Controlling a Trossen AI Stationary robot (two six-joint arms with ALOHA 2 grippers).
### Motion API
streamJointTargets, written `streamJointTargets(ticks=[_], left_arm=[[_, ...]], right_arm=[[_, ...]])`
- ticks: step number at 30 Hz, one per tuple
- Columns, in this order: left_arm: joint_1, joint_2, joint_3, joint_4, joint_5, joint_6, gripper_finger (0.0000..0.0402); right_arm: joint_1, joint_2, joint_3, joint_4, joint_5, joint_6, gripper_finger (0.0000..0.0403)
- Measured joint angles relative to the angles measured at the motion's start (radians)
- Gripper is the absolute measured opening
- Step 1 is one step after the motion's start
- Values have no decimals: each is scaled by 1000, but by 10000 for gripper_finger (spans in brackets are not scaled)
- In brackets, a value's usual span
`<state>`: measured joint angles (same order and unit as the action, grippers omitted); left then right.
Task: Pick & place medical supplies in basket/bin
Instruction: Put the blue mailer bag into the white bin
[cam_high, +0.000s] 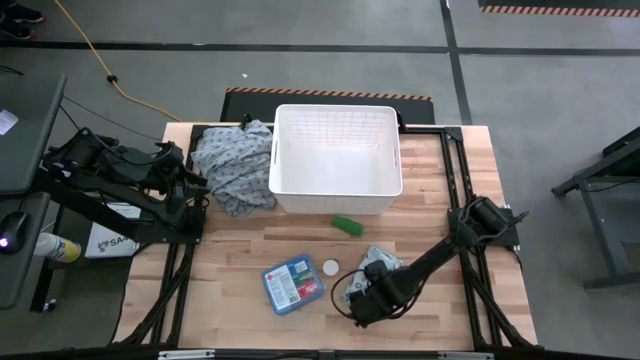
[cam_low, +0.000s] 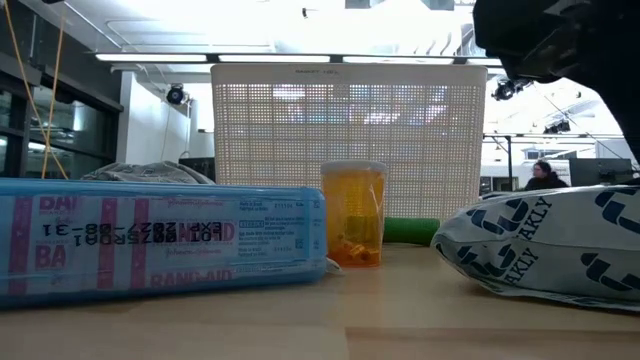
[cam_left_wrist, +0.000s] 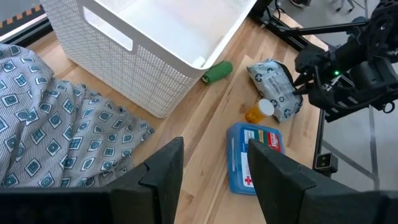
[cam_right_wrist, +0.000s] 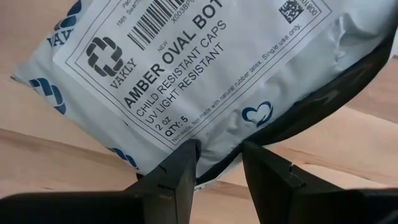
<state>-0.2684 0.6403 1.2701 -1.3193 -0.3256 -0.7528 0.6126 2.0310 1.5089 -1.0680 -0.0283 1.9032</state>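
Note:
The white basket stands at the table's far middle. In front of it, resting on the wood, are a green item, a white-capped orange bottle, a blue first-aid box and a grey-white printed packet. My right gripper points down over the packet's near end. Its fingers are narrowly open, and the packet's edge runs across the gap between them. My left gripper waits open above the table's left side, holding nothing. My right gripper comes at the packet from above, its fingertips on either side of the packet's near edge. That edge runs straight through the gap, undented. Whether the fingers touch it, I cannot tell. The packet lies flat on the table.
A grey-blue patterned cloth heap lies against the basket's left wall. Bare wood shows along the near edge and to the right of the packet. A person shows far off in the room beyond the table.

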Motion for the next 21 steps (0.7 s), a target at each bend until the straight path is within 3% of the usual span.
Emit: streamJointTargets(ticks=[10,21], left_arm=[[0,0,0,0,-2,15,211],[0,0,0,0,-2,15,211]], right_arm=[[-6,-3,62,-115,-53,22,124],[-5,-4,73,-138,-32,24,124]])
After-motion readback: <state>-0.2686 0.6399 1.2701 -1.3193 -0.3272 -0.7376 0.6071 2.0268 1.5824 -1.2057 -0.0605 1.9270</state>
